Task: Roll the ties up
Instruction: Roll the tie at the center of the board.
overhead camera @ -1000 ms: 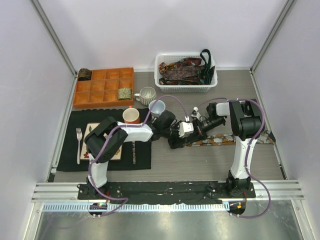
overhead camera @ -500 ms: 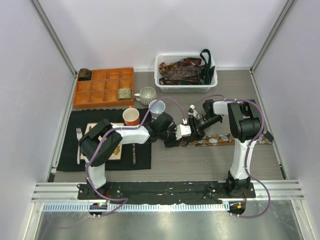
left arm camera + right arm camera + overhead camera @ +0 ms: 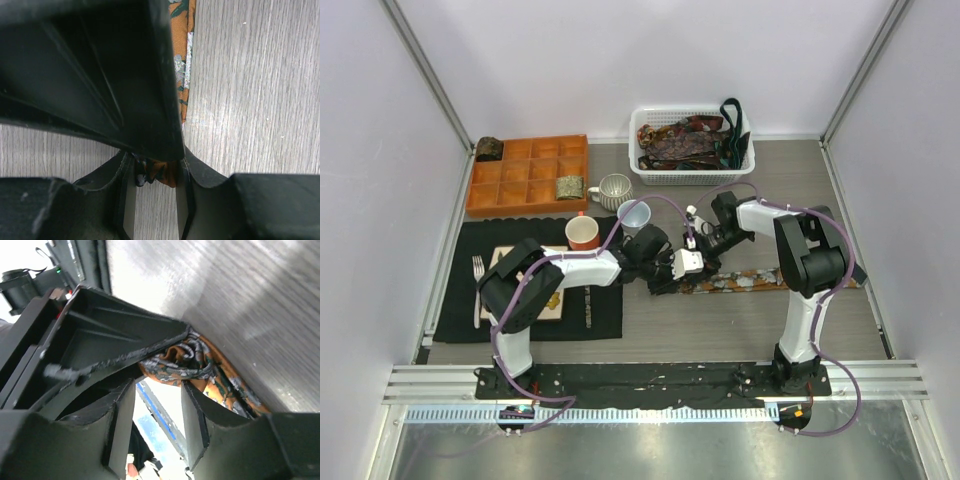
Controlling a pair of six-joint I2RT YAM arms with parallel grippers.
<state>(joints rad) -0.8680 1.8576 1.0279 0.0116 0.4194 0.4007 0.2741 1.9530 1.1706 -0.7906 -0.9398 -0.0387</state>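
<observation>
Right gripper (image 3: 706,242) is opening just above the tie's rolled end. Its fingers, clenched a second ago, now stand apart and hold nothing. In its wrist view the rolled end (image 3: 179,365) sits just beyond its tips. Left gripper (image 3: 670,276) is clamped on that rolled end at the middle of the table (image 3: 720,330), the coil pinched between its fingers (image 3: 192,186). From there the flat rest of the tie runs toward 3 o'clock. More ties (image 3: 682,142) fill the basket (image 3: 670,179) at 12 o'clock.
</observation>
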